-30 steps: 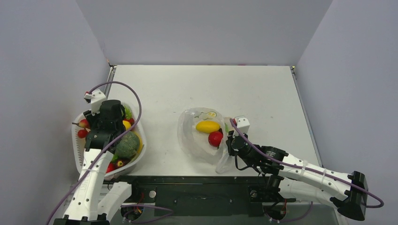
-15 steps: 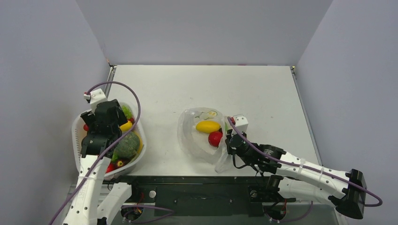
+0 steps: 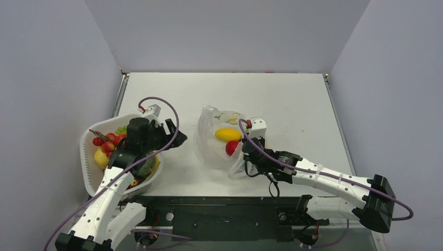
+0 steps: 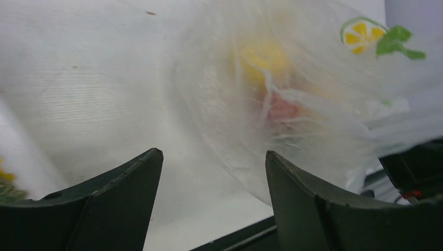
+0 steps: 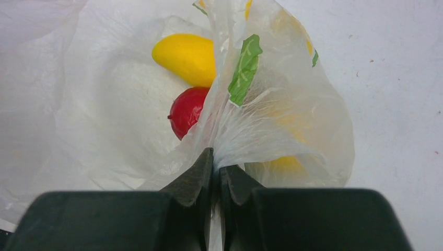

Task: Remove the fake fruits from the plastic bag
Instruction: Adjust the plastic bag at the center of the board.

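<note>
Our right gripper (image 5: 216,161) pinches the plastic bag (image 5: 284,117) holding a yellow fruit (image 5: 185,57) and red fruit (image 5: 187,116); our left gripper (image 4: 211,156) gapes wide nearby

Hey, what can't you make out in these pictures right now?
Left wrist view: fruits in the bag are only yellow and pink smears behind its film.
Right wrist view: yellow patch behind crumpled film, fruit or print unclear.
Top view: the left arm covers part of the basket.

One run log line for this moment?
left gripper: open, empty | right gripper: shut on plastic bag | yellow fruit, red fruit: inside
</note>
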You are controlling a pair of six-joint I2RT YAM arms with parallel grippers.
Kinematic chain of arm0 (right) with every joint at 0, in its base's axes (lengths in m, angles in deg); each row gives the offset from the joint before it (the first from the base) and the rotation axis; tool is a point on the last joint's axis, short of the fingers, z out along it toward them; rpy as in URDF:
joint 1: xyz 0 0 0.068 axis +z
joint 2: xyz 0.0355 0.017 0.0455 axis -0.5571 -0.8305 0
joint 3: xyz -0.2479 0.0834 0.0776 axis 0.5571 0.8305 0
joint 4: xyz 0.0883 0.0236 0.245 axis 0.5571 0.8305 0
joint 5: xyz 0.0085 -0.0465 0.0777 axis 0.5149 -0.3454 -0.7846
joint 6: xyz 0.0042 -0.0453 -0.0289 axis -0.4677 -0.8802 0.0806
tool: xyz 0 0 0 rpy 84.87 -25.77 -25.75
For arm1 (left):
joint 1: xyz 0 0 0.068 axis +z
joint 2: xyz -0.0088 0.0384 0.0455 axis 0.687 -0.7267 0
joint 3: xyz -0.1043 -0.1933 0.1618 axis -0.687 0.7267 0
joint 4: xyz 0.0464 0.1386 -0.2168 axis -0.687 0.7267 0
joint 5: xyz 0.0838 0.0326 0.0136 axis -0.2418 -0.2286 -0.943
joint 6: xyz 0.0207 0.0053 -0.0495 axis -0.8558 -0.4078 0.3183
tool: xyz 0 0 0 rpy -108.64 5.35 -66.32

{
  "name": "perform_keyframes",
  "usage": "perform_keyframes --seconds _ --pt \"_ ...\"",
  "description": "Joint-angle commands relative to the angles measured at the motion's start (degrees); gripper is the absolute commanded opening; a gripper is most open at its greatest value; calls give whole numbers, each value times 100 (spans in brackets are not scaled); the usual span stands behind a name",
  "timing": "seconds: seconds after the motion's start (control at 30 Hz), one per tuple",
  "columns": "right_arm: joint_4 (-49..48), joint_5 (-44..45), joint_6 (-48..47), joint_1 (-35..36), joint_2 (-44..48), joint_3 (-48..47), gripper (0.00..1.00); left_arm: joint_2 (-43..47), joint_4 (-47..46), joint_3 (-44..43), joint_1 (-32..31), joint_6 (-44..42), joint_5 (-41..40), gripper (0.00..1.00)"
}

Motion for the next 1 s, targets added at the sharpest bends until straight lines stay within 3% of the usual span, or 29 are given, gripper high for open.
perform_keyframes --seconds 0.0,0.2,0.37,0.57,0.7,0.97 --pt "-443 140 16 -49 -211 -359 4 81 -468 -157 -656 220 894 70" --pt "-547 -571 235 18 -638 -527 5 520 -921 227 -1456 592 839 70" --pt "-25 -1126 343 181 -819 -647 5 554 -1519 544 -2012 1211 709 69" --pt "344 -1089 -11 569 -615 -598 5 433 -1747 496 -3186 1362 -733 68" --pt "434 -1069 -50 575 -421 -402 2 222 -1872 518 -3770 1584 -1288 65" --pt "49 -1156 279 581 289 446 0 -260 -2510 765 -4060 1901 -1519 61"
